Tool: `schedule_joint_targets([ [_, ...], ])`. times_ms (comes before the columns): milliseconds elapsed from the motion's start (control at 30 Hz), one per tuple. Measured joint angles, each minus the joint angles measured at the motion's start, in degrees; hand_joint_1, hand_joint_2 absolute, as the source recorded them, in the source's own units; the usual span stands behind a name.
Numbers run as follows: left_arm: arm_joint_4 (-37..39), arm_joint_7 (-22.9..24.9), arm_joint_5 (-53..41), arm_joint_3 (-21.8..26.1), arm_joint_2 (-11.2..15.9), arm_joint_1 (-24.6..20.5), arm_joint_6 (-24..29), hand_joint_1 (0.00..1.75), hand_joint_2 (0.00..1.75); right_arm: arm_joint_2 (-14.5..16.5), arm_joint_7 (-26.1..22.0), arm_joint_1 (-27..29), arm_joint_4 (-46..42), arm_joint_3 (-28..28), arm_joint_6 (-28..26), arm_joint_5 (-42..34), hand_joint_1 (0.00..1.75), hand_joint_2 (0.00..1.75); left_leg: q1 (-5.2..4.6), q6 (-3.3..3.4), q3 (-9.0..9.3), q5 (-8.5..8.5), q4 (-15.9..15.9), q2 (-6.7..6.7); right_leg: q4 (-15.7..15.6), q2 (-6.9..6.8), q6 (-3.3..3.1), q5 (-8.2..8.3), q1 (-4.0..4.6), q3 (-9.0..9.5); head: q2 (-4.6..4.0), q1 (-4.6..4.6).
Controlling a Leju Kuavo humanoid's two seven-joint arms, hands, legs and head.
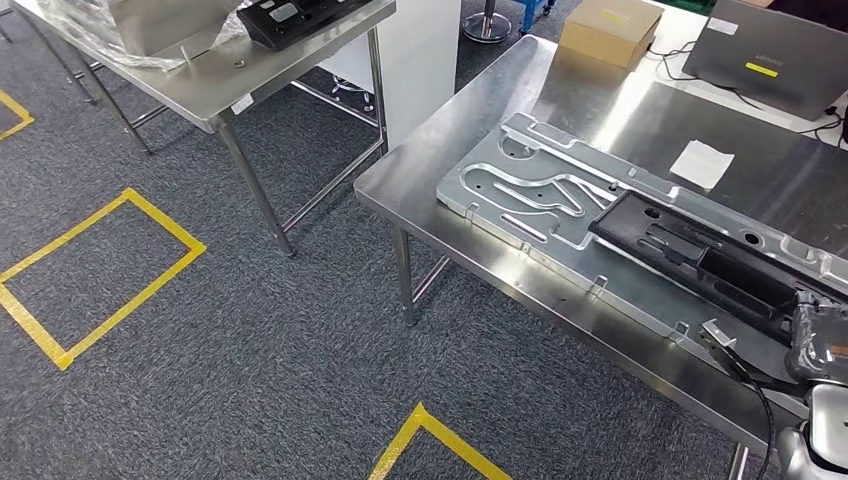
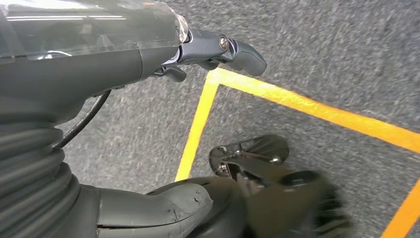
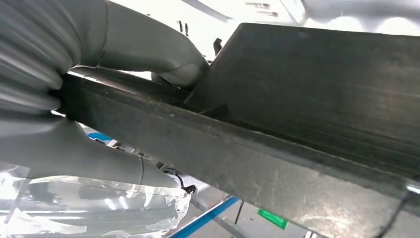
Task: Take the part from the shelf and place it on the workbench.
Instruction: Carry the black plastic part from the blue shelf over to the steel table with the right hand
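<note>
The right hand (image 1: 818, 340) sat at the near right edge of the head view, its fingers wrapped round the near end of the black part (image 1: 700, 265); the right wrist view showed the same grasp close up, thumb (image 3: 148, 44) above and another finger below the part's long dark edge (image 3: 277, 148); from that hand the part ran away and to the left, its long axis following the length of the silver plate (image 1: 520, 185) beneath it; whether its full weight was already down on that plate on the tabletop (image 1: 620, 110) or still held up above it could not be told; the left hand (image 2: 218, 49) hung over the carpet (image 2: 322, 44) by a yellow floor line (image 2: 307, 106), holding nothing, fingers loosely curled, so the right hand was much the nearer.
</note>
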Motion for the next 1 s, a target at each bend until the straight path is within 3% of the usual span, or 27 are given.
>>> schedule_joint_targets([
  [67,0.00,-0.40,0.11,0.24,0.04,-0.07,0.10,0.00,1.75,0.56,0.01,0.67,-0.28,0.14,-0.02,0.20,1.75,1.75,-0.07,0.37,2.70,2.35,-6.29,-0.34,0.27,0.51,0.33,-0.03,0.22,-0.19,0.00,0.04],
  [100,0.01,-0.43,0.21,0.34,0.04,-0.10,0.19,0.00,1.75,0.73,0.05,1.00,-0.39,0.16,-0.06,0.26,1.75,1.75,-0.09,0.39,3.06,2.53,-7.42,-0.47,0.37,0.65,0.32,-0.10,0.32,-0.31,0.00,0.07],
  [200,0.01,-0.01,0.53,0.79,-0.01,-0.06,0.64,0.00,1.75,1.08,0.11,2.18,-0.75,0.16,-0.14,0.54,1.75,1.75,-0.17,0.39,3.02,2.79,-7.72,-0.45,0.28,0.74,0.23,0.01,0.38,-0.39,0.00,0.14],
  [333,0.00,0.25,1.01,1.45,0.07,-0.09,0.79,0.00,1.75,1.28,0.06,3.08,-1.17,0.16,-0.17,0.84,1.75,1.75,-0.29,0.87,2.86,3.11,-7.70,-0.46,-0.23,0.72,0.97,0.56,0.26,-0.40,0.00,0.14],
  [467,0.01,0.12,1.19,1.96,0.08,-0.09,0.21,0.00,1.75,1.48,-0.19,3.77,-1.51,0.15,-0.32,1.12,1.75,1.75,-0.37,0.96,2.81,3.15,-7.67,-0.45,-0.42,0.73,1.18,0.70,0.19,-0.37,0.00,0.14],
  [1000,0.00,1.02,1.04,3.02,0.10,-0.12,-0.19,0.00,1.75,3.10,-0.94,4.18,-1.57,-0.12,-2.20,1.18,1.75,1.75,-0.41,1.02,2.82,3.17,-7.65,-0.44,-0.29,0.72,1.27,0.74,0.20,-0.50,0.00,0.11],
])
